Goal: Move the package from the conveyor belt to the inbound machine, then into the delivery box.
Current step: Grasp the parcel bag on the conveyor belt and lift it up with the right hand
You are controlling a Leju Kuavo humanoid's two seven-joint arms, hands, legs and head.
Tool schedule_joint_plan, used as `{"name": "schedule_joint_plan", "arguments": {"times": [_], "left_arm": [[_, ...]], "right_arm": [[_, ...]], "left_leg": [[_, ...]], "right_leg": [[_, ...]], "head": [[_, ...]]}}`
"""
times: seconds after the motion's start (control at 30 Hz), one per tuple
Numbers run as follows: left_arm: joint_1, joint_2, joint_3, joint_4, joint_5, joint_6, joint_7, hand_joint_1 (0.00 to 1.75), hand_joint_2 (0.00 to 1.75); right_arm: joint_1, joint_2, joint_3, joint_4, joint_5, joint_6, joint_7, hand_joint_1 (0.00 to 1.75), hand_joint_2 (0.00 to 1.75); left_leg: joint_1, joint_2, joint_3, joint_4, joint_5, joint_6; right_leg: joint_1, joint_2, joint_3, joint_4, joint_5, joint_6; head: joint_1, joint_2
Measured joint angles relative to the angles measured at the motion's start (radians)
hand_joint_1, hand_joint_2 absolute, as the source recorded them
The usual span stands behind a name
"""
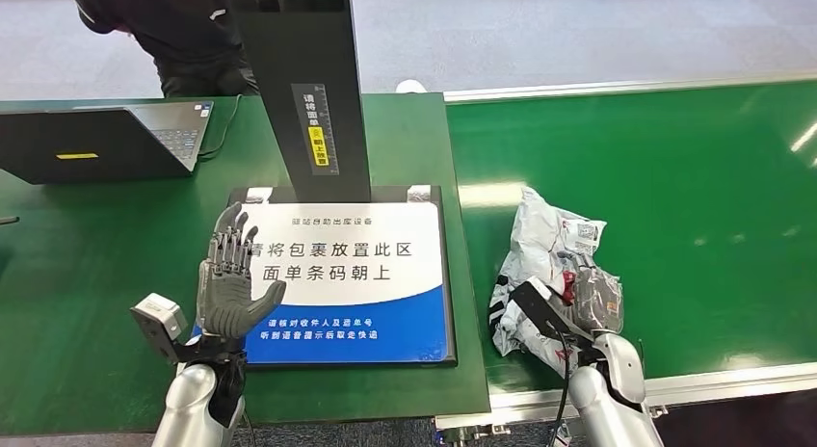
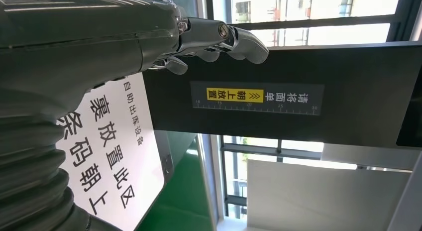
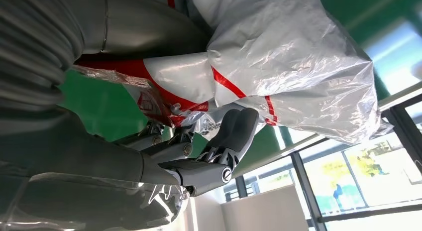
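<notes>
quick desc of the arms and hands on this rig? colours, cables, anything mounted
Both arms are smooth silver tubes. The left hand is dark grey, with segmented fingers and a small grey box at the wrist. The right hand has a black wrist block and a thin black cable. Wrist views show grey ribbed covers.

Parcel-handling test station: wide green conveyor belt (image 1: 674, 168) at frame right, white-and-blue printed scanning pad (image 1: 385, 274) under black upright scanner post (image 1: 303, 81) at centre, open black laptop (image 1: 106, 139) upper left.
</notes>
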Motion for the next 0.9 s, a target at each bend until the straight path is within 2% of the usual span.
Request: {"name": "schedule_joint_plan", "arguments": {"times": [0.37, 0.43, 0.53, 0.7, 0.8, 0.9], "left_arm": [[0.001, -0.001, 0.0, -0.002, 0.0, 0.0, 0.0, 0.0, 1.75], [0.0, -0.001, 0.0, -0.002, 0.001, 0.001, 0.0, 0.0, 1.75], [-0.002, -0.001, 0.0, -0.002, 0.006, 0.006, 0.0, 0.0, 1.75], [-0.004, -0.001, -0.003, -0.002, 0.016, 0.017, 0.0, 0.0, 1.75], [-0.006, -0.001, -0.005, -0.002, 0.018, 0.019, 0.0, 0.0, 1.75], [-0.011, -0.001, -0.01, -0.002, 0.021, 0.02, 0.0, 0.0, 1.75]], "right_arm": [[0.024, 0.006, -0.013, -0.056, -0.002, -0.019, -0.014, 1.75, 1.75], [0.03, 0.009, -0.017, -0.069, -0.032, -0.074, -0.067, 1.75, 1.75], [0.043, 0.029, -0.04, -0.122, -0.124, -0.163, -0.215, 1.75, 1.75], [0.066, 0.103, -0.13, -0.243, -0.273, -0.185, -0.477, 1.75, 1.75], [0.072, 0.134, -0.161, -0.29, -0.368, -0.185, -0.538, 1.75, 1.75], [0.065, 0.137, -0.15, -0.313, -0.455, -0.17, -0.54, 1.75, 1.75]], "left_leg": [[0.0, 0.0, -0.004, 0.0, 0.0, 0.0], [0.0, 0.0, -0.004, 0.0, 0.0, 0.0], [0.0, 0.0, -0.005, 0.0, 0.0, 0.0], [0.0, 0.0, -0.005, 0.0, 0.0, -0.001], [0.0, 0.001, -0.005, 0.0, -0.001, -0.001], [0.0, 0.001, -0.006, 0.0, -0.001, -0.001]], "right_leg": [[0.0, 0.0, -0.004, 0.001, -0.001, -0.001], [0.0, 0.0, -0.005, 0.001, -0.001, -0.001], [0.0, 0.0, -0.005, 0.001, -0.001, -0.001], [0.001, 0.0, -0.006, 0.001, -0.001, -0.001], [0.001, 0.0, -0.006, 0.001, -0.001, -0.001], [0.0, 0.0, -0.006, 0.002, -0.001, -0.001]], "head": [[0.0, 0.0], [0.0, 0.0], [0.0, 0.0], [0.0, 0.0], [0.0, 0.0], [0.0, 0.0]]}}
